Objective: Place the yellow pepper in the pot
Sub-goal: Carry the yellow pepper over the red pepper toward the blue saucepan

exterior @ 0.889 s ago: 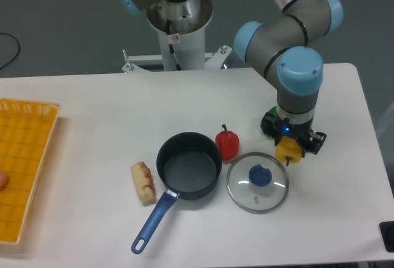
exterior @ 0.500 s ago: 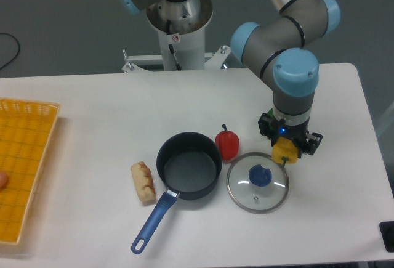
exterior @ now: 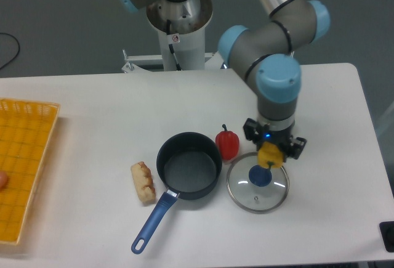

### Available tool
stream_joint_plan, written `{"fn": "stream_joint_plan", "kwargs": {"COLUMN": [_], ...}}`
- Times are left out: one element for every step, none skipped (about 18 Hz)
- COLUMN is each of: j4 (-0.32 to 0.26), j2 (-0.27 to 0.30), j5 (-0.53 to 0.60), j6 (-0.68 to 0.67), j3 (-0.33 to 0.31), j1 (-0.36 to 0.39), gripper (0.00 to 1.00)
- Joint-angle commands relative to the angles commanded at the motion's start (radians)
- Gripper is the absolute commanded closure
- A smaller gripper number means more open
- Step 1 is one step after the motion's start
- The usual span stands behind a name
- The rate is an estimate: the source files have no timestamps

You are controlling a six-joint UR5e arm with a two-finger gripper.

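Looking at the one camera view, your gripper (exterior: 269,154) is clamped on the yellow pepper (exterior: 269,155), held up over the glass lid (exterior: 258,182) toward the right half of the bench's front edge. The pot (exterior: 189,165) sits near the middle of that edge, past the red pepper (exterior: 227,144), so I'd carry it high enough to clear both and only let go once you're centred over the pot's inside, not its rim.

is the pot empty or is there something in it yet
Empty. The pot shows only its bare grey-blue inside; the yellow pepper is held in the gripper above the glass lid.
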Motion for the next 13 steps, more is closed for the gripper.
{"fn": "stream_joint_plan", "kwargs": {"j4": [0.000, 0.002, 0.002, 0.002, 0.002, 0.000, 0.002, 0.006, 0.009, 0.008, 0.008, 0.006, 0.005], "j2": [0.002, 0.008, 0.011, 0.011, 0.011, 0.009, 0.008, 0.006, 0.006, 0.005, 0.006, 0.009, 0.008], "j5": [0.000, 0.002, 0.002, 0.002, 0.002, 0.003, 0.003, 0.006, 0.012, 0.018, 0.020, 0.021, 0.025], "j6": [-0.017, -0.028, -0.043, -0.063, -0.086, -0.100, -0.109, -0.124, -0.140, -0.154, -0.166, -0.174, -0.184], "j3": [-0.008, -0.009, -0.009, -0.011, -0.011, -0.012, -0.021, -0.037, -0.044, -0.049, -0.052, -0.055, -0.055], "j1": [-0.017, -0.034, -0.046, -0.061, -0.078, -0.092, -0.110, -0.127, -0.138, -0.147, -0.161, -0.178, -0.195], "gripper": [0.41, 0.41, 0.41, 0.41, 0.41, 0.41, 0.41, 0.41, 0.41, 0.40, 0.40, 0.40, 0.40]}}
